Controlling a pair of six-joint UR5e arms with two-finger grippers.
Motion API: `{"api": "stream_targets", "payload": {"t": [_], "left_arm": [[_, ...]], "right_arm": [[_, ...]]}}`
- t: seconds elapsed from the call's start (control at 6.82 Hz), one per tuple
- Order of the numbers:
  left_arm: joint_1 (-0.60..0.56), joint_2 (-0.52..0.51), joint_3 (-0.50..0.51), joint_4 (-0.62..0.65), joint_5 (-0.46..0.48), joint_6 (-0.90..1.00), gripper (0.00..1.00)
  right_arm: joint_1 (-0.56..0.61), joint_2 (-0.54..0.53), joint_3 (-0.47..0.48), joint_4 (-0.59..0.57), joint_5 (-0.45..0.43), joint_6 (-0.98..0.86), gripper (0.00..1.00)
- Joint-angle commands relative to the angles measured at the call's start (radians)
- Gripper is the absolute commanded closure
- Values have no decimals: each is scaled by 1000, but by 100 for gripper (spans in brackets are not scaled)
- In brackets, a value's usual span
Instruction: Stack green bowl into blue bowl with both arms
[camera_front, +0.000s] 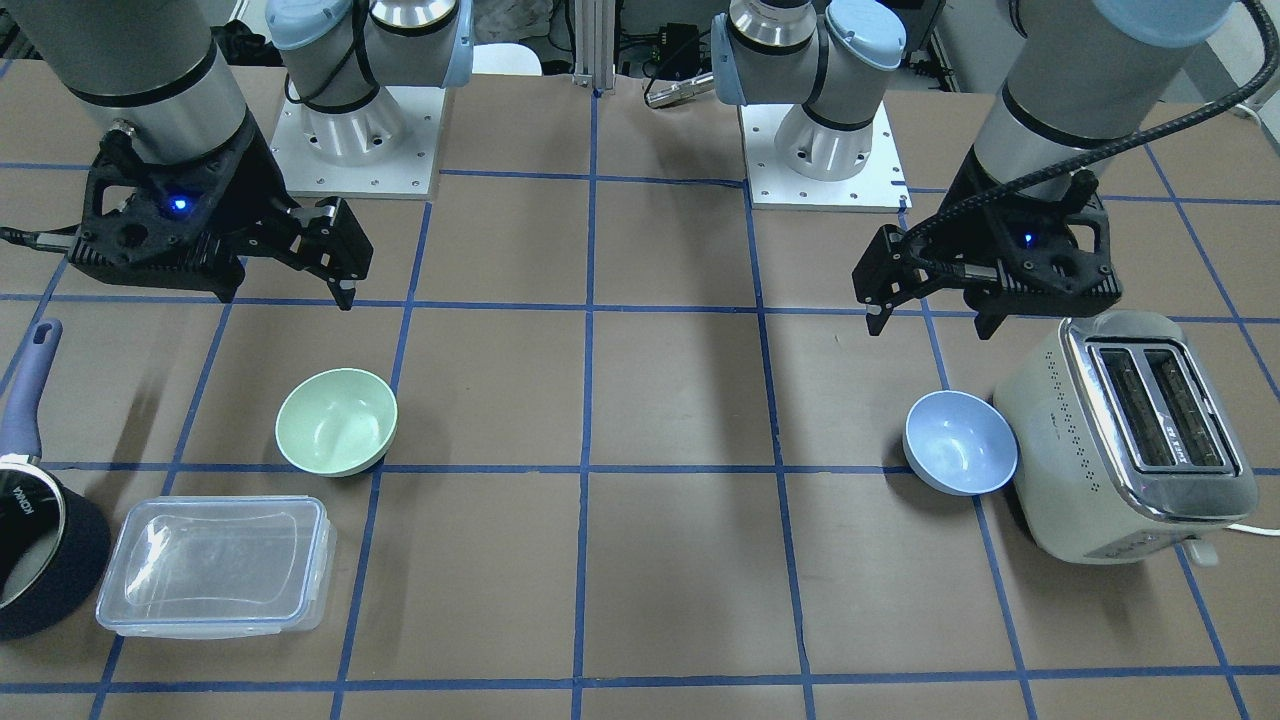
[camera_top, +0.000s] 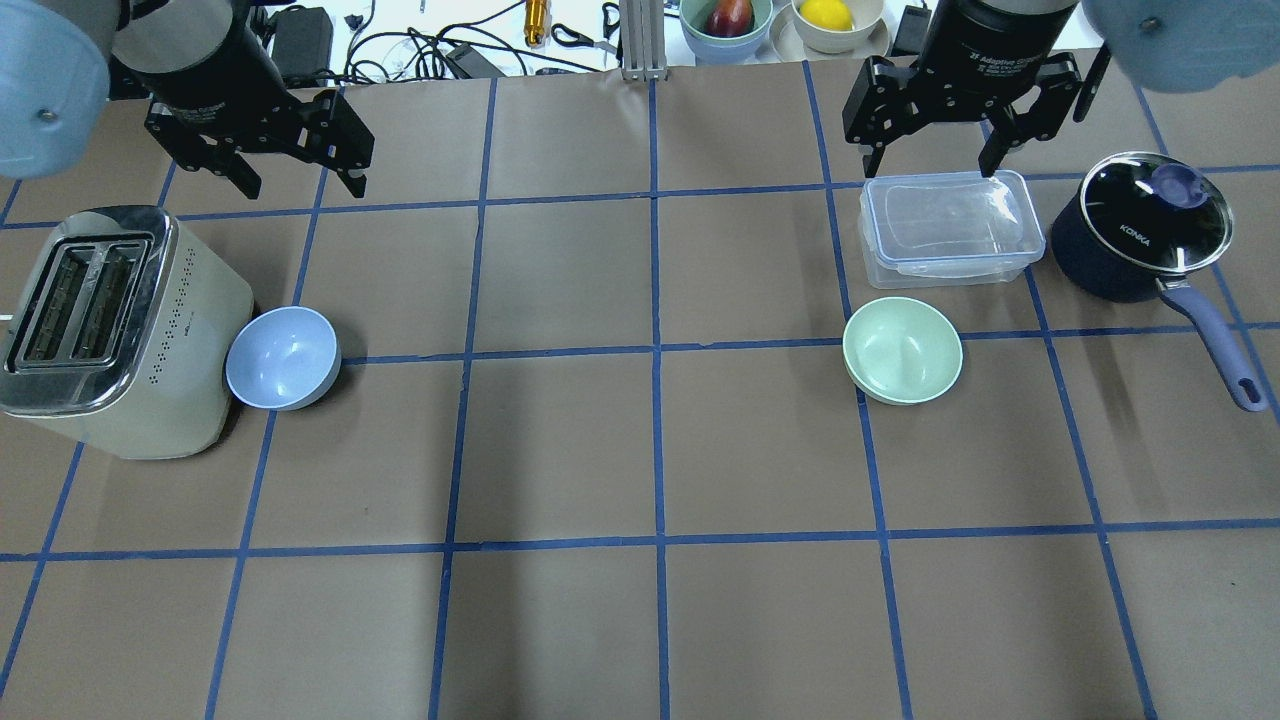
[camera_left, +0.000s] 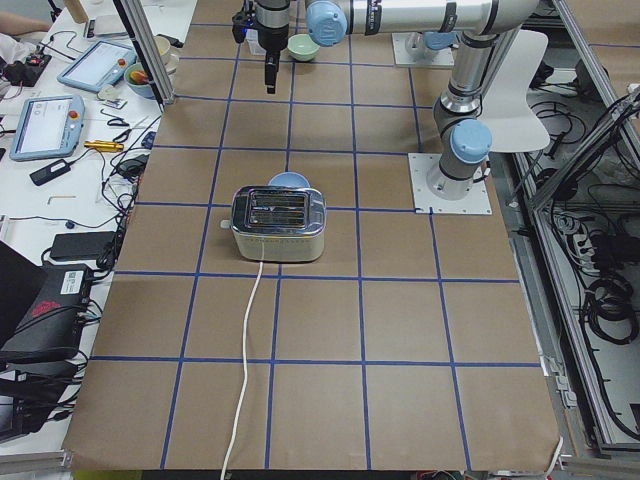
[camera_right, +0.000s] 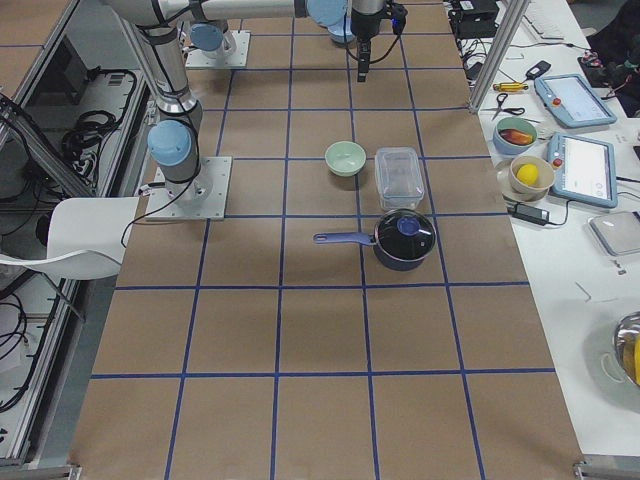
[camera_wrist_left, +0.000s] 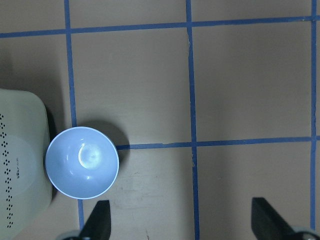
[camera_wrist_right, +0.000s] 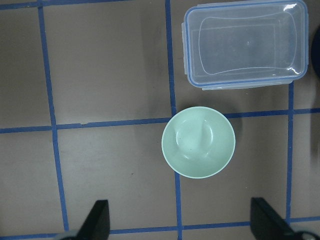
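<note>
Evidently, no stage of the stacking is judged complete. The green bowl (camera_top: 902, 350), round, matte and smooth-walled, is found upright on the brown paper-covered table (camera_top: 650, 450) on the robot's right side, just beside a clear lidded container (camera_top: 950, 230). The blue bowl (camera_top: 283, 357), of like shape with a slight gloss, is set well apart on the left side, close against a cream toaster (camera_top: 110, 330); contact cannot be confirmed. Farther off, the left gripper (camera_top: 303, 188) and right gripper (camera_top: 929, 170) are held raised, fingers spread, nothing gripped. Pickup, transfer and nesting are left to do.

Even overhead light, soft shadows on the table (camera_top: 560, 450), glare on the pot lid (camera_top: 1155, 215) — far corners perhaps soft
</note>
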Motion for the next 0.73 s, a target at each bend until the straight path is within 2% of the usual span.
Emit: {"api": "stream_targets", "payload": {"t": [0.0,0.59], "left_arm": [[-1,2,-4,-2,2,0,0],[-2,11,-3,-3,-2,0,0]], "right_arm": [[0,0,0,0,0,0,0],[0,-2,0,0,0,0,0]]}}
